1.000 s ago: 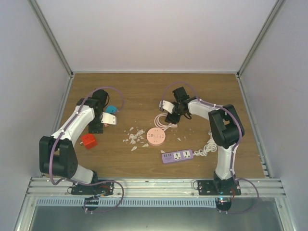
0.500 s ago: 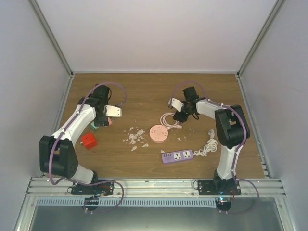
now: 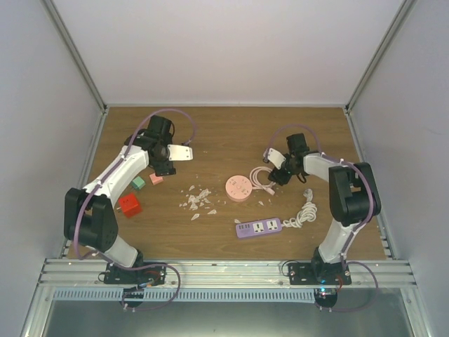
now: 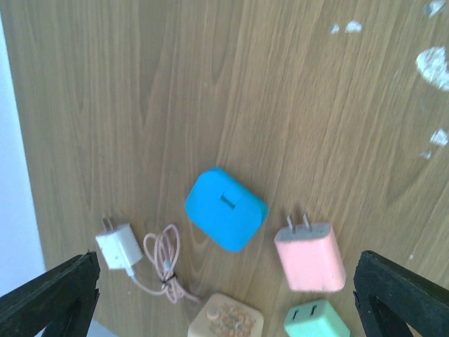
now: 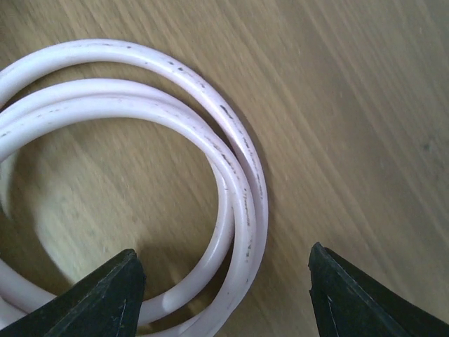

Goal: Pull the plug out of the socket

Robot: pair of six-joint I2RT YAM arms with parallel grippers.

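Top external view puts the round pink socket disc point(image 3: 238, 188) mid-table, its coiled pale pink cable point(image 3: 262, 177) trailing right to the right gripper point(image 3: 278, 173), whose parted, empty fingers straddle the loops, far nearer than the wide-open left gripper point(image 3: 167, 167).

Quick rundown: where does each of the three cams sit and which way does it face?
Top external: above and behind the bases, looking down on the table; both arms show.
Left wrist: looks down at the blue plug and pink plug; open fingertips at the corners.
Right wrist: close over the white cable; fingertips at the bottom.
Shared: top view also shows the white cable.
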